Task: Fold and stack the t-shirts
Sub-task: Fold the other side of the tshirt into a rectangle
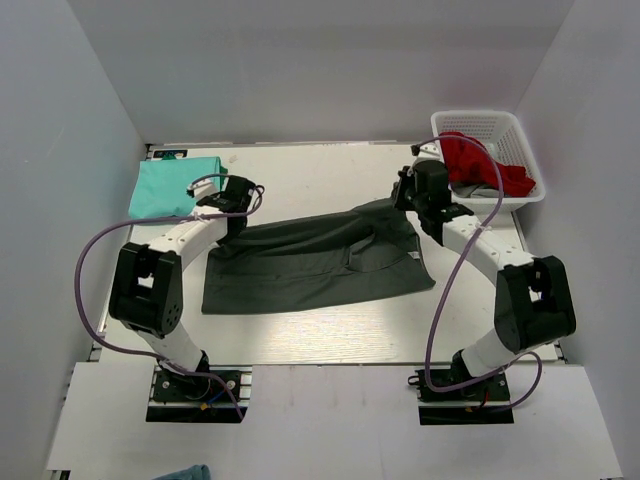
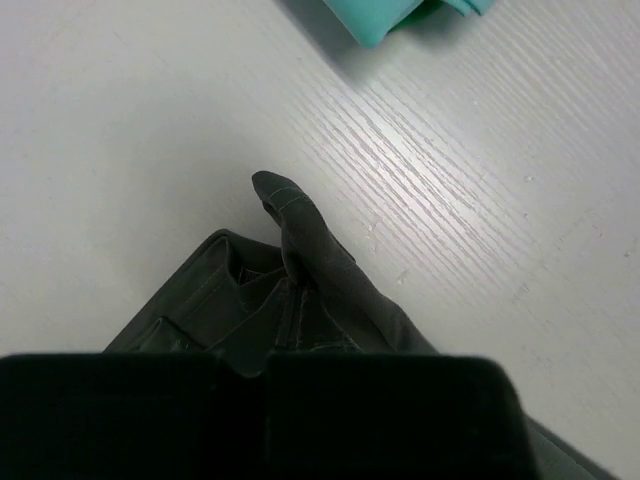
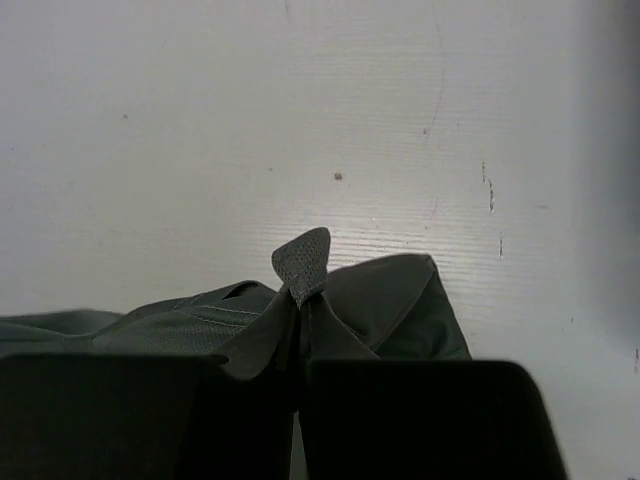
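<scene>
A dark charcoal grey t-shirt (image 1: 320, 262) lies spread across the middle of the table, folded lengthwise. My left gripper (image 1: 232, 212) is shut on its far left edge; the pinched cloth (image 2: 300, 260) sticks up past the fingers. My right gripper (image 1: 412, 200) is shut on its far right corner, with a tip of cloth (image 3: 303, 262) poking out between the fingers. A mint-turquoise t-shirt (image 1: 172, 187) lies folded at the far left of the table; its edge also shows in the left wrist view (image 2: 400, 15).
A white plastic basket (image 1: 490, 158) at the far right holds red cloth (image 1: 482, 160). White walls enclose the table on three sides. A bit of teal cloth (image 1: 185, 472) lies below the table's near edge.
</scene>
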You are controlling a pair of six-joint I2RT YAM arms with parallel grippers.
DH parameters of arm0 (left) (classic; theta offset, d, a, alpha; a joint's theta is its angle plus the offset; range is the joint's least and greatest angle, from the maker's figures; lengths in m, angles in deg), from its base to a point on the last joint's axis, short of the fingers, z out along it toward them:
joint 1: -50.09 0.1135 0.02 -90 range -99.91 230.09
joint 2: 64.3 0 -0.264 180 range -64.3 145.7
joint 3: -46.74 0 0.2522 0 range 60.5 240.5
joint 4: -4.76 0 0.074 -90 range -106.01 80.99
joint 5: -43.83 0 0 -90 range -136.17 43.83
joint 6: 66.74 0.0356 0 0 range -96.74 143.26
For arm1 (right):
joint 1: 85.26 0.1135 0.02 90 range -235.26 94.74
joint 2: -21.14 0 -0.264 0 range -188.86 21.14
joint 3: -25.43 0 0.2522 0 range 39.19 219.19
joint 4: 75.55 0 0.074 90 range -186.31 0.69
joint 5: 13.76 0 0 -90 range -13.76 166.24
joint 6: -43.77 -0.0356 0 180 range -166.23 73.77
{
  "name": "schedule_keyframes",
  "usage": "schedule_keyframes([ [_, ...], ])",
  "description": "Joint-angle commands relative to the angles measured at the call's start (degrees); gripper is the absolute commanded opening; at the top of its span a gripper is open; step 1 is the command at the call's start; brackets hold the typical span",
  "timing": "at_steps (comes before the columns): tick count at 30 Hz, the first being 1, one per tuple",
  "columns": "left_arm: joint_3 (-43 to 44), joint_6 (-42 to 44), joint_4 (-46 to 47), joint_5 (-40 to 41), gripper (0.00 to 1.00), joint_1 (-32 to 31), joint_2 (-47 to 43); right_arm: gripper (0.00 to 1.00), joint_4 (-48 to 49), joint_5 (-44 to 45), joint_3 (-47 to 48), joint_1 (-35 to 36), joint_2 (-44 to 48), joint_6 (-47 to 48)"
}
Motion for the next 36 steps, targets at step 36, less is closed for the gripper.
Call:
schedule_keyframes([
  [36, 11.04, -0.85, 10.8, 16.49, 0.0, -0.21, 8.03, 0.0, 3.56, 2.46, 7.22, -0.43, -3.6, 2.04],
])
